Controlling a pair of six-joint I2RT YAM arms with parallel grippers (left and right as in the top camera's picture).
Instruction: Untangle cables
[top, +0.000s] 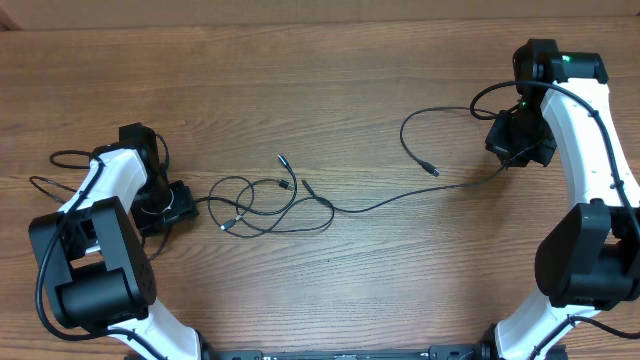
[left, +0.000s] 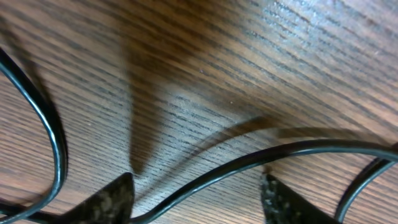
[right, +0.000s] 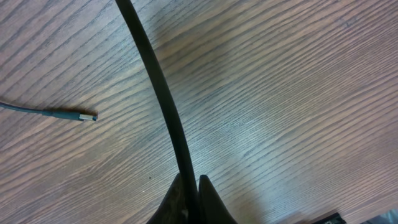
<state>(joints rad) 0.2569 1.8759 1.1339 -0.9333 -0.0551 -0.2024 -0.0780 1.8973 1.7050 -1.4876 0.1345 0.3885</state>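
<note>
The cables (top: 262, 205) lie as a loose tangle of thin black loops with small plug ends at the table's middle left. My left gripper (top: 185, 210) sits low at the tangle's left end. In the left wrist view it (left: 198, 180) is open, with one cable (left: 298, 149) running across the gap between its fingers and a second loop (left: 59, 143) to the left. A long strand (top: 400, 200) leads from the tangle to my right gripper (top: 505, 162). It (right: 193, 180) is shut on that cable (right: 158, 81). A free plug end (right: 87, 116) lies nearby.
A thicker black arm wire loops in the air beside the left arm (top: 100, 250). The right arm (top: 590, 200) stands along the right edge. A cable loop (top: 420, 120) arcs left of the right gripper, ending in a plug (top: 432, 170).
</note>
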